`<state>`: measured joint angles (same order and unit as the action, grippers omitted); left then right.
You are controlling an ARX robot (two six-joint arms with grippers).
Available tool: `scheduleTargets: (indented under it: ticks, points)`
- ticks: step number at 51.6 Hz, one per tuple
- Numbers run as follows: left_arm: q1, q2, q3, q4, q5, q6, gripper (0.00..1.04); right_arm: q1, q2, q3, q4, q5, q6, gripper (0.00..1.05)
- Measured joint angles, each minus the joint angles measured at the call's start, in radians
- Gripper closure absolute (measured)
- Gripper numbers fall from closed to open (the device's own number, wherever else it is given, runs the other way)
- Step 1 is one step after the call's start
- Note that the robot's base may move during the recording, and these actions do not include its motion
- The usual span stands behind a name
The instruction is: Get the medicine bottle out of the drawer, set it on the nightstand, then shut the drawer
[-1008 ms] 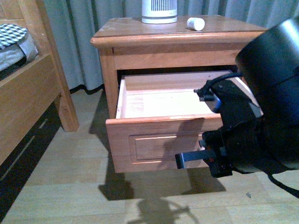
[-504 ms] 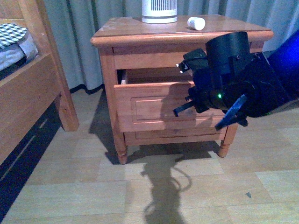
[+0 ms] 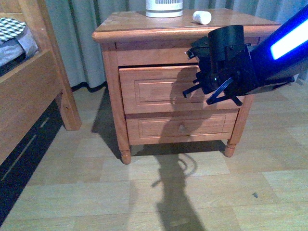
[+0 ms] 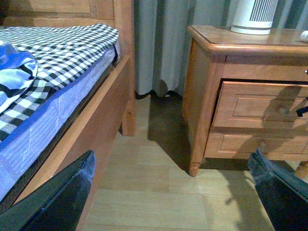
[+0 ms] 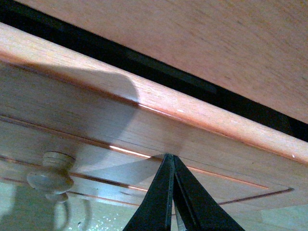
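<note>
Two drawers pushed in on the nightstand [image 3: 110,72].
Upper drawer [image 3: 154,89] sits nearly flush; right gripper [image 5: 172,161], fingers pressed together, touches its front; left gripper [image 4: 173,192] spread apart; medicine bottle [image 3: 201,17] lies on top.

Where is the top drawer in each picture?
Front view: drawer under the nightstand top, partly behind the right gripper.
Left wrist view: drawer at right, above the lower drawer.
Right wrist view: drawer fills the frame.
Shared landmark: its round knob.
</note>
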<state>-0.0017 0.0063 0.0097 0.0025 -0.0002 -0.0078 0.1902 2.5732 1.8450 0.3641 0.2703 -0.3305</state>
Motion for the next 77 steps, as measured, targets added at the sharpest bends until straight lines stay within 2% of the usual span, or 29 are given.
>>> scheduleTargets:
  ticks: [12,24,30,39,50,57,61,65,66,68,71,76,77]
  points:
    - [0.000,0.000,0.000,0.000,0.000,0.000,0.07,-0.011,0.053,0.087,0.002,-0.005,-0.009,1.02]
    - [0.000,0.000,0.000,0.000,0.000,0.000,0.07,-0.017,0.051,0.045,0.089,-0.025,0.016,1.02]
    - [0.000,0.000,0.000,0.000,0.000,0.000,0.07,-0.030,-0.008,-0.075,0.166,-0.023,0.079,1.02]
    - [0.000,0.000,0.000,0.000,0.000,0.000,0.07,-0.041,-0.224,-0.334,0.222,-0.059,0.252,1.02]
    - [0.000,0.000,0.000,0.000,0.000,0.000,0.07,-0.032,-0.576,-0.710,0.220,-0.188,0.532,1.02]
    - [0.000,0.000,0.000,0.000,0.000,0.000,0.07,-0.032,-0.875,-0.935,0.140,-0.288,0.670,1.02]
    - [0.000,0.000,0.000,0.000,0.000,0.000,0.07,-0.043,-1.097,-1.041,0.068,-0.342,0.714,0.90]
    - [0.000,0.000,0.000,0.000,0.000,0.000,0.07,-0.083,-1.399,-1.131,-0.053,-0.378,0.709,0.71]
    - [0.000,0.000,0.000,0.000,0.000,0.000,0.07,-0.087,-1.450,-1.148,-0.063,-0.358,0.689,0.70]
    - [0.000,0.000,0.000,0.000,0.000,0.000,0.07,-0.100,-1.555,-1.189,-0.081,-0.280,0.630,0.77]
    - [0.000,0.000,0.000,0.000,0.000,0.000,0.07,-0.150,-1.721,-1.265,-0.148,-0.279,0.518,0.87]
    - [0.000,0.000,0.000,0.000,0.000,0.000,0.07,-0.186,-1.967,-1.392,-0.278,-0.263,0.411,1.02]
    - [0.000,0.000,0.000,0.000,0.000,0.000,0.07,-0.187,-2.019,-1.418,-0.311,-0.264,0.398,1.02]
